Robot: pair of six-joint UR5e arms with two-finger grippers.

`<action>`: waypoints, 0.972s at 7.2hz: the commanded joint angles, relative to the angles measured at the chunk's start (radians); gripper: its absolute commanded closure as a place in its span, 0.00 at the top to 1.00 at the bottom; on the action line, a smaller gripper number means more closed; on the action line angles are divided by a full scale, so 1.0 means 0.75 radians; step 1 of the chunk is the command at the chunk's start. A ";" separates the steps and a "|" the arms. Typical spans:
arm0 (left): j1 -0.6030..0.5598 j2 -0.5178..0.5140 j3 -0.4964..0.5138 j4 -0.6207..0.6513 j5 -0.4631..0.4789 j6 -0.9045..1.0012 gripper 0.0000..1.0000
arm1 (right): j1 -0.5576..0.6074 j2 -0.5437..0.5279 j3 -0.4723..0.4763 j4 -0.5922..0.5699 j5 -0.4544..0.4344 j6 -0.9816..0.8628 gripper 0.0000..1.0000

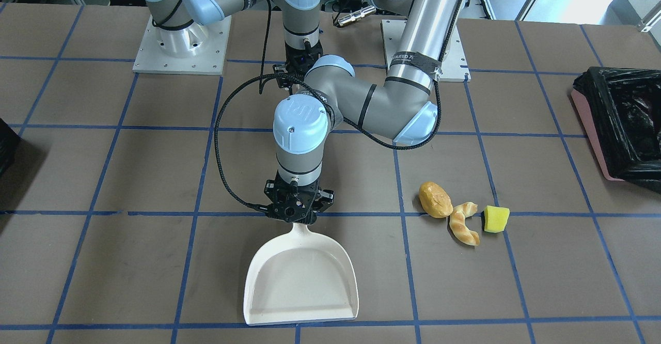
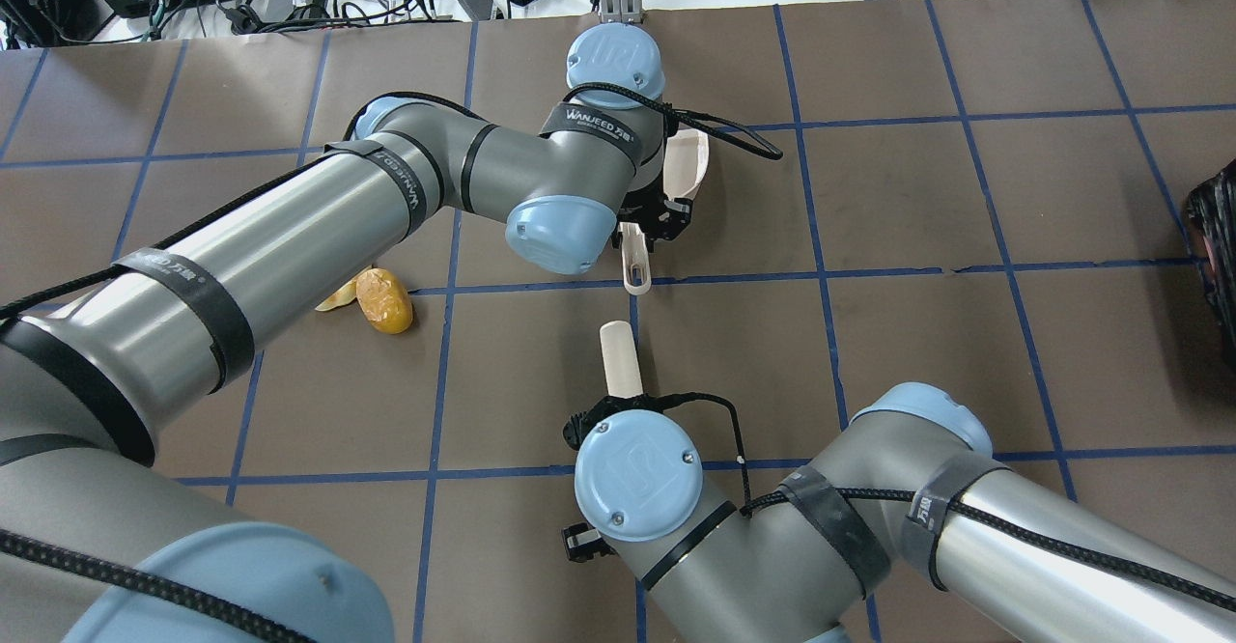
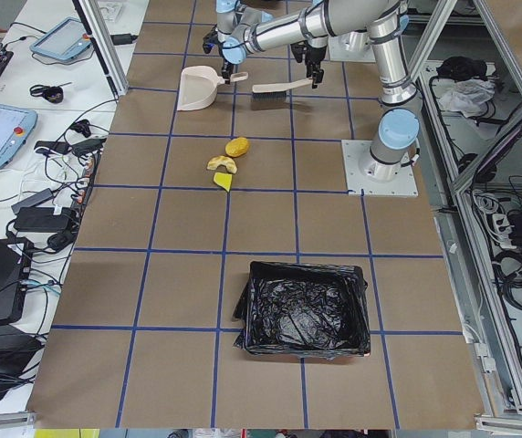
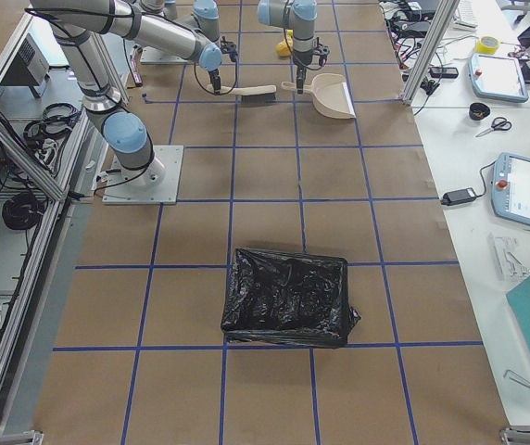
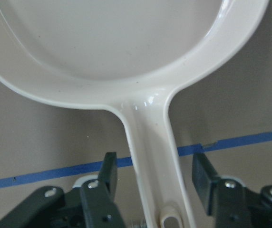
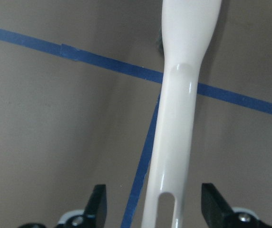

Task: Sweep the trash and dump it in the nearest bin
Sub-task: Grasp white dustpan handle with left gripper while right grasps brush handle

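My left pincer (image 5: 154,168) hung with its fingers apart on either side of the dustpan (image 1: 302,277) handle. My right pincer (image 6: 155,202) was likewise apart around the brush handle (image 6: 181,109). The potato lump (image 1: 435,199), croissant twist (image 1: 463,223) and sponge cube (image 1: 496,218) lay together toward the operators' edge. The bin (image 1: 586,127) sat well apart from them at the table's end on my left.

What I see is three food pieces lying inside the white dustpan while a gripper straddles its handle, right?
Not quite: the dustpan is empty. The potato-like lump, croissant-like twist and sponge-like cube lie on the table beside it, as the exterior front-facing view shows. The left gripper does straddle its handle.
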State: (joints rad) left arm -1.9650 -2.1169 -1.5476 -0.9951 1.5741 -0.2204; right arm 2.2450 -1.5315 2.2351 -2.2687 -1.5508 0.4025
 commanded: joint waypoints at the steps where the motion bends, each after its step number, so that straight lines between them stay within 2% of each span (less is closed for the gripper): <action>1: 0.000 0.002 0.000 -0.035 -0.035 -0.007 0.00 | -0.005 0.001 -0.002 0.000 0.000 -0.009 0.61; 2: 0.000 0.018 0.002 -0.043 -0.061 -0.017 0.00 | -0.005 0.001 -0.018 0.020 0.000 -0.013 0.38; 4: 0.010 0.047 0.046 -0.088 -0.060 0.009 0.00 | -0.005 0.001 -0.027 0.055 0.002 -0.015 0.10; 5: 0.022 0.045 0.132 -0.178 -0.050 0.095 0.00 | -0.005 0.001 -0.027 0.057 0.002 -0.013 0.00; 7: 0.199 0.061 0.294 -0.413 -0.049 0.431 0.00 | -0.007 -0.003 -0.031 0.074 0.002 -0.013 0.00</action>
State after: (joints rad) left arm -1.8967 -2.0792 -1.3975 -1.2021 1.5368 -0.0463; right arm 2.2408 -1.5325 2.2139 -2.2194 -1.5493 0.3931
